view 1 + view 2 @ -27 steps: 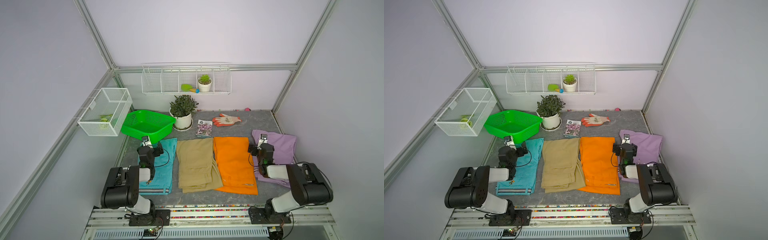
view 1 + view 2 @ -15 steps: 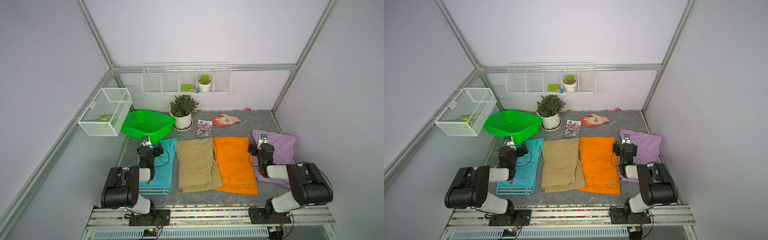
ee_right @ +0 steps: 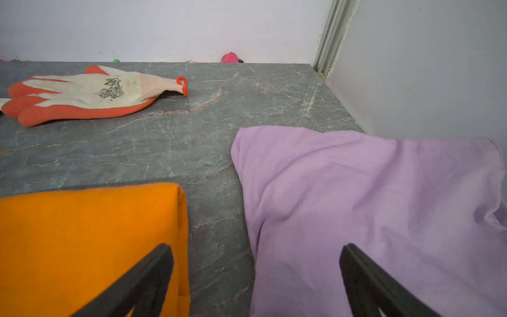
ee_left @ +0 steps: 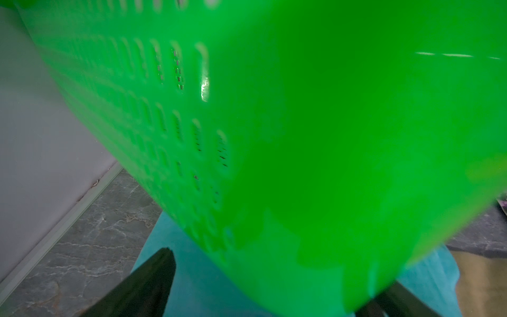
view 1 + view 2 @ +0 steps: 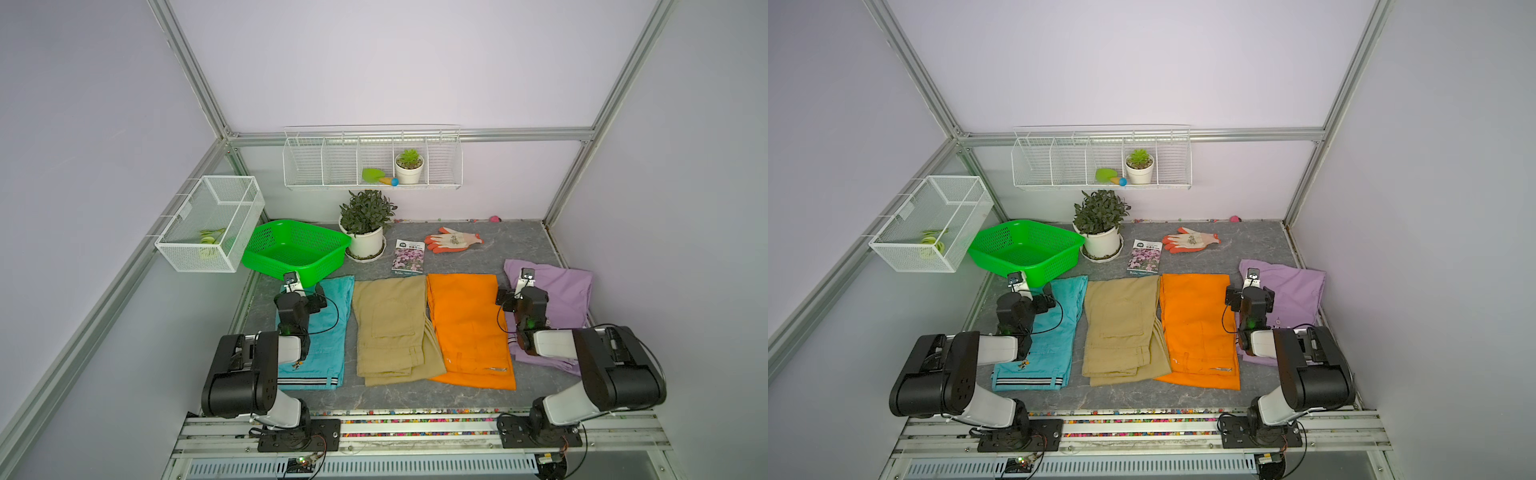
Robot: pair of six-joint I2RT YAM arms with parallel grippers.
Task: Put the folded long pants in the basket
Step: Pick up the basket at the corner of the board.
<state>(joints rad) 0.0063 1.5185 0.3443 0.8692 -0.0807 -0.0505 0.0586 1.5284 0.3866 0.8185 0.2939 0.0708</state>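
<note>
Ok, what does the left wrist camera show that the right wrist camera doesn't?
Only left wrist: the green basket wall, close and blurred, plus the teal pants and a sliver of khaki pants. Only right wrist: the orange pants, lilac pants, glove and a small pink object by the back wall. Both: the grey table, plus the left end effector and right end effector respectively, each open and empty.

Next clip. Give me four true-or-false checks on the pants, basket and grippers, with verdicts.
The bright green perforated plastic basket holds no pants. True.
The khaki tan pants lie between the teal pants and the bright orange pants. True.
The right gripper is shut on the lilac pants. False: its jaws stand open, holding nothing.
The orange-and-white glove lies in the basket. False: it lies on the grey table.
</note>
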